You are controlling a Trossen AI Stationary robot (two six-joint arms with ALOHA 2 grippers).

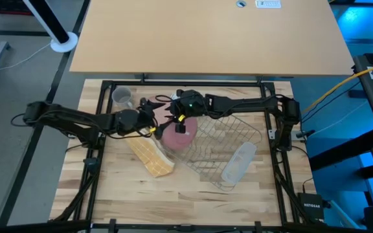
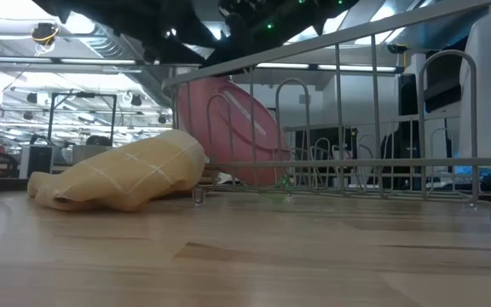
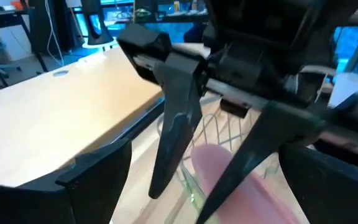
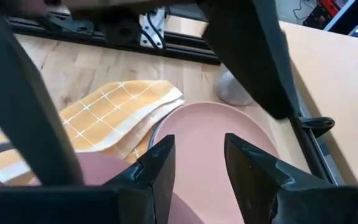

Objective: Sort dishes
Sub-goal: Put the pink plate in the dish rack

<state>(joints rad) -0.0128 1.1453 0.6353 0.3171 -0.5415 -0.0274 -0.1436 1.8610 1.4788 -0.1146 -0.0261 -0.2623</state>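
Observation:
A pink plate (image 2: 237, 128) stands tilted on its edge at the left end of a wire rack (image 2: 356, 162), leaning on the wires. My right gripper (image 4: 197, 155) reaches in from the table's right and hovers over the plate's face (image 4: 216, 124), with a gap between its fingers. My left gripper (image 3: 207, 152) comes from the left, wide open, just left of the right gripper (image 1: 180, 116), and its fingers are on nothing. A second pink piece (image 4: 98, 171) shows beside the plate. A small grey mug (image 1: 122, 97) stands at the far left. My right gripper has its fingers (image 4: 163, 162) in front of the pink plate's face, slanting down from the table's right. The plate shows through the gap between them. I cannot tell whether they touch it.
A yellow checked cloth (image 1: 151, 155) lies crumpled left of the rack, close under both grippers. A clear oblong tray (image 1: 238, 162) lies on the rack's right end. Bare wooden table (image 1: 128, 194) stretches along the near edge. A black frame (image 1: 102, 90) borders the work area.

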